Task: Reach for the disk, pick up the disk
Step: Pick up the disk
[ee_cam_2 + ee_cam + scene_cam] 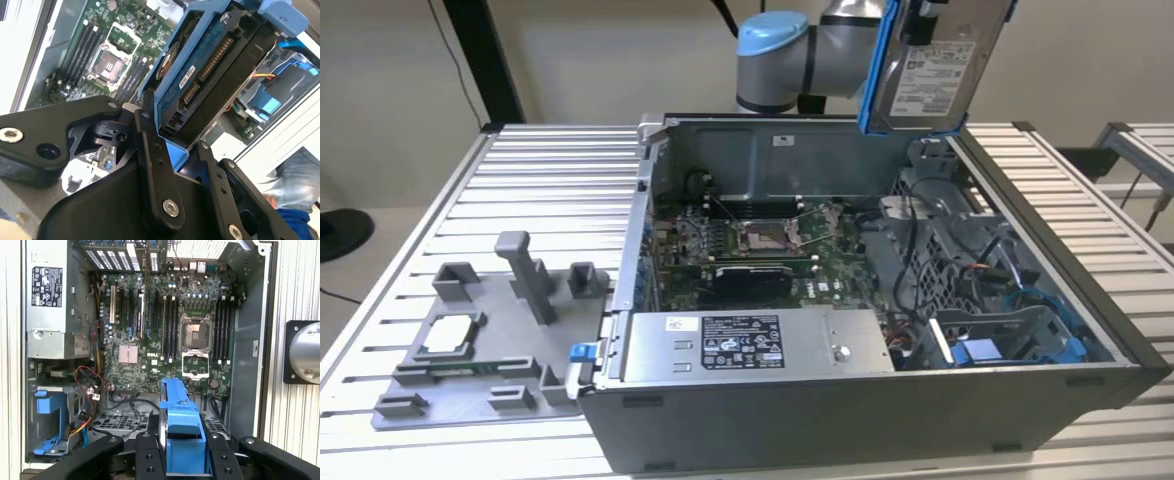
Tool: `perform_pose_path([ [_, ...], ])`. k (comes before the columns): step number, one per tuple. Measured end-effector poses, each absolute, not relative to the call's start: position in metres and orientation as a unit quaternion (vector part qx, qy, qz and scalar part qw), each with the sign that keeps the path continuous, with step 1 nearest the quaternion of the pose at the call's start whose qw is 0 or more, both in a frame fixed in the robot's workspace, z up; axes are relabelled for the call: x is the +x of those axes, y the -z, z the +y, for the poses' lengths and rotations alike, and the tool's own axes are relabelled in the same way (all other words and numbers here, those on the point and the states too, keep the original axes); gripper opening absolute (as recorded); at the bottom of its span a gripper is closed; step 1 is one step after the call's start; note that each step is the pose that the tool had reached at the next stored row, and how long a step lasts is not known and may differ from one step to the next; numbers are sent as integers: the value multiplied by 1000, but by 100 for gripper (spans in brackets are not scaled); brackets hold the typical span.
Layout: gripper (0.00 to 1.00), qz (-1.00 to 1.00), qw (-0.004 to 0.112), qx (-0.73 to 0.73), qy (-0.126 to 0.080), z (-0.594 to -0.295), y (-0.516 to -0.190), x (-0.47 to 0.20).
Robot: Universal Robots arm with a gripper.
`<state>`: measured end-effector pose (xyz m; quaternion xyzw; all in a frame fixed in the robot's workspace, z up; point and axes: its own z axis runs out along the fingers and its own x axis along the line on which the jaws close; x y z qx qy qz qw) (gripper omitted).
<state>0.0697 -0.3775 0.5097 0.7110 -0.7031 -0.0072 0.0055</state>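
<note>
item: the disk, silver-grey with white label in a blue bracket; location: top right of the exterior view, lifted well above the open computer case on the slatted desk. pincer: closed on the disk's upper end, black fingers flanking the blue bracket in both wrist views. handling note, as judgement: you have the pick made; keep your grip square on the bracket and your lift vertical, clear of the case wall and cables.

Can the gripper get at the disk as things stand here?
Yes, it seems so: the gripper is shut on the disk, holding it above the open case, nothing between them.
</note>
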Motion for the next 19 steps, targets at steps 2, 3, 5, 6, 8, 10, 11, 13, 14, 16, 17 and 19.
perform_pose_path([
  [2,0,-703,5,711,7,-377,-510,75],
  [3,0,-703,5,711,7,-377,-510,77],
  [5,0,-703,5,711,7,-377,-510,79],
  [6,0,-703,5,711,7,-377,-510,79],
  [8,0,-703,5,711,7,-377,-510,79],
  [10,0,-703,5,711,7,-377,-510,79],
  [11,0,-703,5,711,7,-377,-510,79],
  [13,0,-703,5,711,7,-377,-510,79],
  [14,0,-703,5,711,7,-377,-510,79],
  [16,0,-703,5,711,7,-378,-510,79],
  [17,0,-703,5,711,7,-378,-510,79],
  [19,0,-703,6,711,7,-379,-510,80],
])
